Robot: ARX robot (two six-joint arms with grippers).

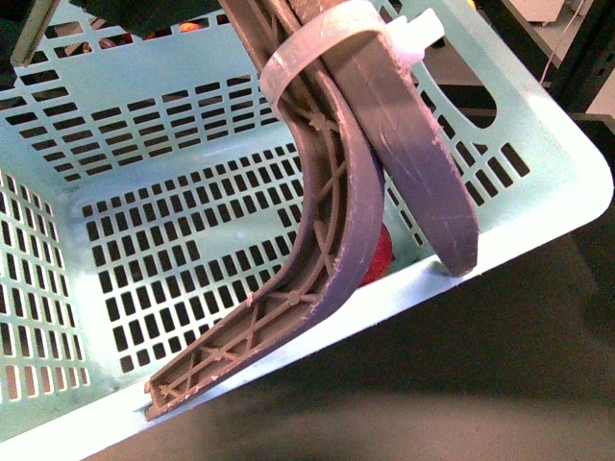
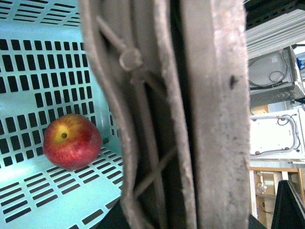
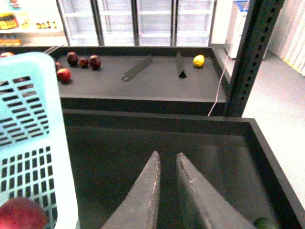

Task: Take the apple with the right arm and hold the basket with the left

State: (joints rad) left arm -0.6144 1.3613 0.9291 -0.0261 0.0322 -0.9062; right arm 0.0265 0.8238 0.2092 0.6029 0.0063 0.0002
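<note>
The pale mint-blue basket fills the front view, tilted, its two brown handles tied together by a white strap. The red apple, with a yellow patch at its stem, lies inside on the slotted wall. In the front view only a red sliver of the apple shows behind the handles. My left gripper is shut on the basket's handles, which hide its jaws. My right gripper is shut and empty over a dark bin, beside the basket and outside it. The apple sits blurred at that view's lower corner.
A dark, nearly empty bin lies under my right gripper. A farther dark tray holds dark red fruits, a lemon and two loose dividers. A black metal post stands beside the bins. Glass-door fridges line the back.
</note>
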